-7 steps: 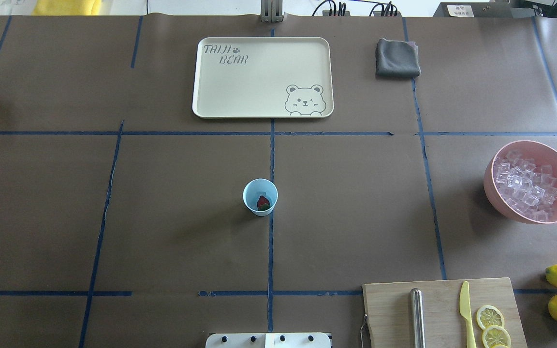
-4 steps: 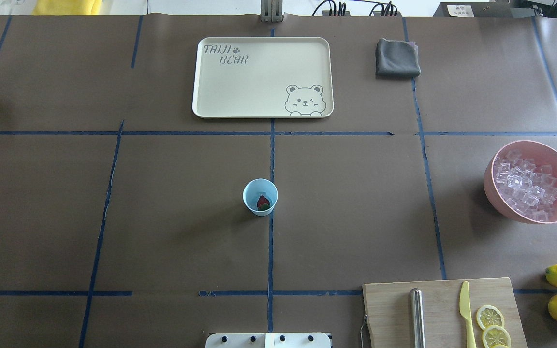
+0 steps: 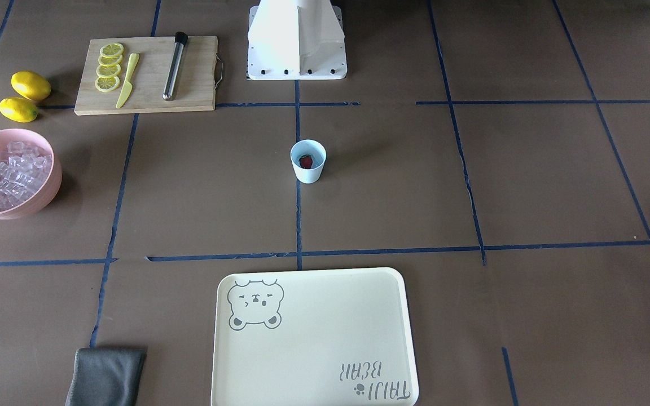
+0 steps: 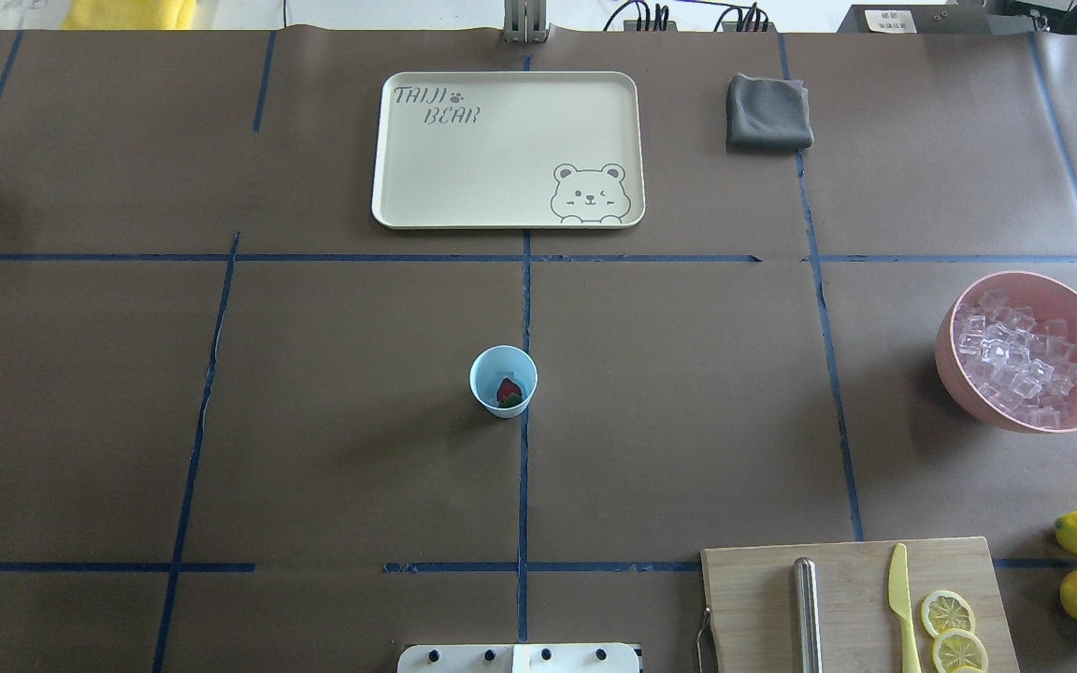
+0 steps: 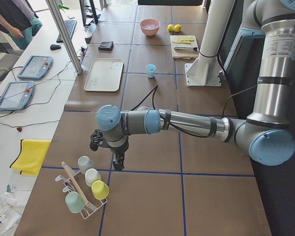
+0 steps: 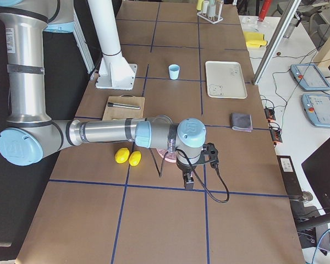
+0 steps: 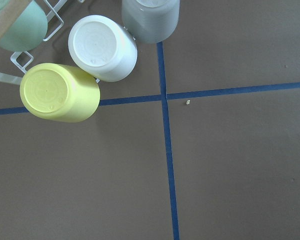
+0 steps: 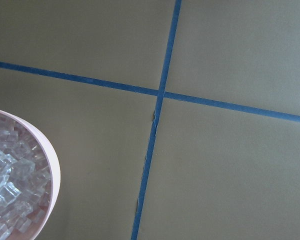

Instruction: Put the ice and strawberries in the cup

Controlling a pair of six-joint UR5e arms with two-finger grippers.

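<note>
**Grippers at opposite table ends: strawberry lodged, ice outstanding**

- Left gripper point(image 5: 117, 162): hangs well above the table at the robot's left end, just beside a group of spare upturned cups point(image 5: 92, 175). It shows in the side view only, so I cannot tell how far its jaws stand apart. No load can be made out on it.
- Right gripper point(image 6: 189, 181): hangs over the table at the robot's right end, close by the pink bowl point(image 4: 948, 369). Its wrist camera catches part of that bowl and its ice in one corner. It too shows in a side view only, so its jaw spacing cannot be told, and no load is apparent.
- Cup point(image 4: 503, 380): upright near mid-table on a blue tape line, well apart from both grippers and from the bowl.
- Strawberry point(image 4: 509, 393): lies inside the cup, at the bottom.
- Ice point(image 4: 1015, 360): heaped in the pink bowl. No cube can be made out in the cup.

Progress, as a judgement:
- The strawberry half of the task appears done.
- The ice half appears unstarted.
- What is left is to carry cubes from the bowl across to the cup. The right arm is the better placed for this.
</note>
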